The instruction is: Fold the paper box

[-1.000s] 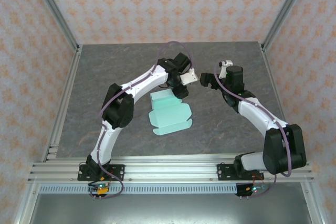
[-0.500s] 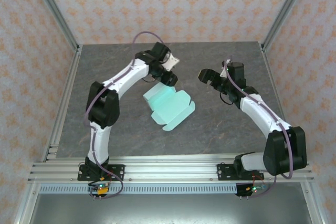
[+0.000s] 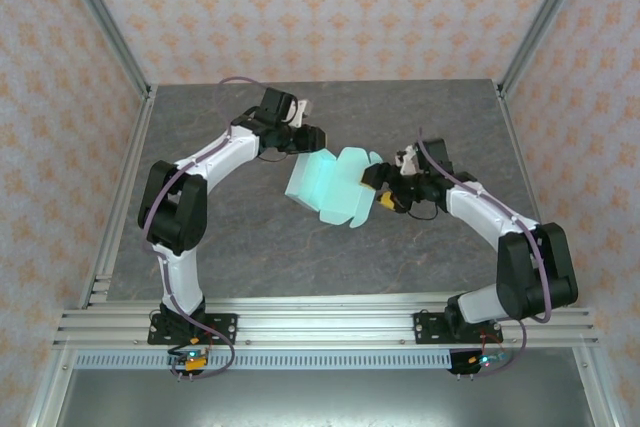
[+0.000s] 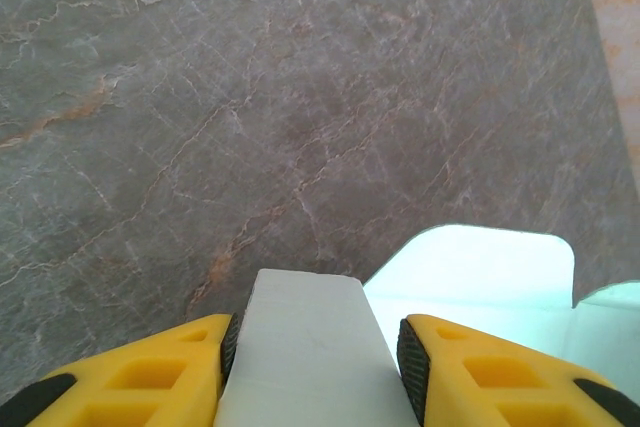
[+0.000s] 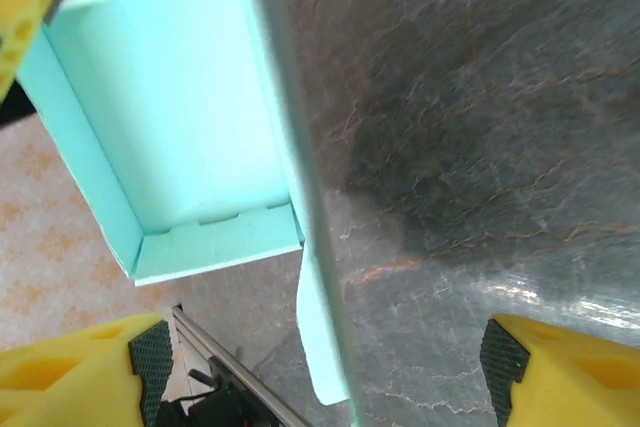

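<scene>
The paper box (image 3: 328, 183) sits tilted over the middle of the desk (image 3: 230, 237), between the two arms and apparently lifted off the surface. The left pincer (image 3: 305, 139) has it by the far corner, and the right pincer (image 3: 383, 190) is at its opposite edge. The step in hand looks like the right side taking hold of the loose wall so it can be bent up against the left's hold. To do that well, the right jaws should close squarely across the card edge, not at a slant, and near the crease rather than out at the flap tip, since card this thin will likely buckle if pinched far from a fold. The left should hold firm and not twist, or the tray will rack out of square. The overhead view gives the layout of both arms but hides the contacts. The left wrist camera shows them closely: a pale, flat panel fills the gap between the yellow fingers (image 4: 150, 367), so the left pincer is clamped on what appears to be a flap of the box, with mint card just beside it. The right wrist camera looks into the open tray, whose short walls are already upright. The card edge runs between that pincer's fingers (image 5: 70, 372), which stand wide apart with neither pad touching it.
</scene>
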You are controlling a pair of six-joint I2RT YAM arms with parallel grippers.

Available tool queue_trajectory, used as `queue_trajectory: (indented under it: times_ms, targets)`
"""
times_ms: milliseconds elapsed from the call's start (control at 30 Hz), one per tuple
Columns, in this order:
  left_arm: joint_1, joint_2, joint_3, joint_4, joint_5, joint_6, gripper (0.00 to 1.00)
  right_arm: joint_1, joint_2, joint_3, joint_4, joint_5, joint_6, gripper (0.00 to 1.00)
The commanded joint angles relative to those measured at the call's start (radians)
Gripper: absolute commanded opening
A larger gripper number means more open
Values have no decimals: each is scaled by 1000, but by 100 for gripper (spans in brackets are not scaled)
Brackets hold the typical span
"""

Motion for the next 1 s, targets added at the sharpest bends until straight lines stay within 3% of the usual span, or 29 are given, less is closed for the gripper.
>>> queue_trajectory:
  times_ms: [0, 100, 233, 367, 433, 500, 667, 967]
  targets:
    - [3, -15, -39, 124, 33, -100, 22, 24, 20, 8, 16, -5, 16, 75]
    - [3, -10, -67, 159, 45, -121, 22, 37, 61, 27, 31, 15, 5, 58]
    - [3, -3, -112, 210, 68, -134, 23, 41, 103, 84, -16, 52, -47, 23]
    - [3, 7, -129, 218, 73, -129, 29, 49, 134, 151, -108, 105, -136, 7]
    - [3, 8, -135, 222, 75, -127, 39, 60, 142, 178, -146, 126, -184, 6]
    - [3, 10, -130, 206, 70, -117, 56, 70, 147, 194, -166, 153, -232, 6]
    - [10, 25, -95, 163, 79, -102, 80, 77, 155, 207, -184, 175, -329, 4]
    - [13, 77, -16, 34, 135, 17, 81, 78, 173, 270, -281, 194, -474, 3]
